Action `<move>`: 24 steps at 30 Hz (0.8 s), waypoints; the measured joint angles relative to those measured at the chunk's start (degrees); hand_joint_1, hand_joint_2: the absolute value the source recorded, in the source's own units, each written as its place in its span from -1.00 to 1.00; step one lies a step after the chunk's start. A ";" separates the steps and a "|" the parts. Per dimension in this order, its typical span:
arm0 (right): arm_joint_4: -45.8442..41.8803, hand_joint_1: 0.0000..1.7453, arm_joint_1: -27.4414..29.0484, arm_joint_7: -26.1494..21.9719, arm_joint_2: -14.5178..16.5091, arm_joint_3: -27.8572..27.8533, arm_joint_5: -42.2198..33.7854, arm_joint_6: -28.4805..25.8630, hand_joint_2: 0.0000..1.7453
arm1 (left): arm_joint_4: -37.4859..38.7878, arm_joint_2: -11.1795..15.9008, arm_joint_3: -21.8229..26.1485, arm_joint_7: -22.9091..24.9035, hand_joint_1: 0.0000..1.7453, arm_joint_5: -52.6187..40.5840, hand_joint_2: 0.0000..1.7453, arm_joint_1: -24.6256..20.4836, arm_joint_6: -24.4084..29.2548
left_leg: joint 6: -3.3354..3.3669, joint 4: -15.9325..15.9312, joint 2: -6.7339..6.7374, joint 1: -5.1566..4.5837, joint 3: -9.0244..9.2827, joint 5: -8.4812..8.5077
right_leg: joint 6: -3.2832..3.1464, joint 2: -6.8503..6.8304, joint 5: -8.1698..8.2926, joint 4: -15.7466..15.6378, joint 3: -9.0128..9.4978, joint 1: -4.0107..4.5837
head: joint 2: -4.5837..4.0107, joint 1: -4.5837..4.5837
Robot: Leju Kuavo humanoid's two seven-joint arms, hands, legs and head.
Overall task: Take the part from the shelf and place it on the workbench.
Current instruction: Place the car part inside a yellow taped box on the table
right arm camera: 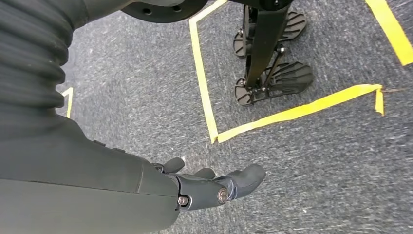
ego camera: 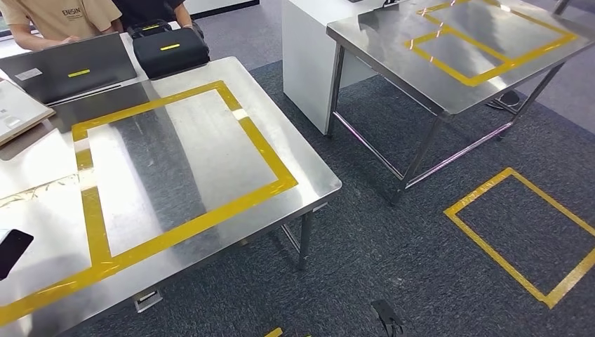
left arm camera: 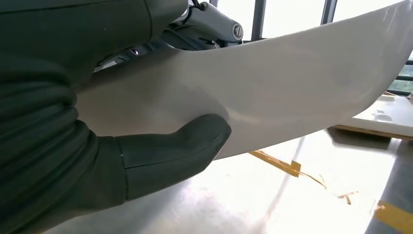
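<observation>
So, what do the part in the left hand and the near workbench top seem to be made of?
The part looks like a thin white plastic or composite panel, smooth and matte: it curves evenly with soft shading, though painted sheet metal is possible. The left hand holds it with the thumb pressed on its face. The workbench top looks like brushed stainless steel: grey, with streaky reflections, marked with yellow tape.

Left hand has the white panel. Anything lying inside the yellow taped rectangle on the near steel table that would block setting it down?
Nothing visible does. The left hand grips the curved white panel, and the steel inside the yellow taped rectangle on the near steel table is bare.
</observation>
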 joint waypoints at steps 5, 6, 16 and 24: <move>0.00 -1.00 0.05 -0.24 -0.03 -0.05 0.94 0.00 1.00 | 2.25 -1.92 -1.04 -1.93 1.00 -0.44 1.00 -0.39 1.21 | -0.03 -0.03 0.01 0.13 0.00 0.01 | 0.04 -0.02 -0.04 0.03 -0.05 -0.01 | 0.00 -0.01; 0.00 -1.00 0.07 -0.44 -0.05 -0.04 1.14 0.00 1.00 | 2.48 -2.23 -1.17 -2.53 1.00 -0.51 1.00 -0.53 1.38 | -0.05 -0.04 0.01 0.15 0.00 0.03 | 0.04 -0.02 -0.04 0.03 -0.07 0.00 | 0.00 -0.01; 0.00 -1.00 0.18 -0.65 -0.11 -0.03 1.19 0.01 -0.50 | 3.67 -6.50 -2.95 -4.81 -0.50 -3.36 1.00 -2.86 0.57 | -0.18 -0.15 -0.02 0.17 0.02 0.11 | 0.04 -0.04 -0.04 0.10 -0.11 0.02 | 0.00 0.00; 0.01 -1.00 0.37 -0.03 -0.09 -0.09 0.67 0.00 -1.00 | 4.49 -7.56 -3.39 -0.70 -1.00 -3.86 -1.00 -3.65 -5.03 | -0.19 -0.15 0.00 0.17 0.02 0.12 | 0.03 -0.03 -0.05 0.16 -0.17 0.02 | 0.00 0.00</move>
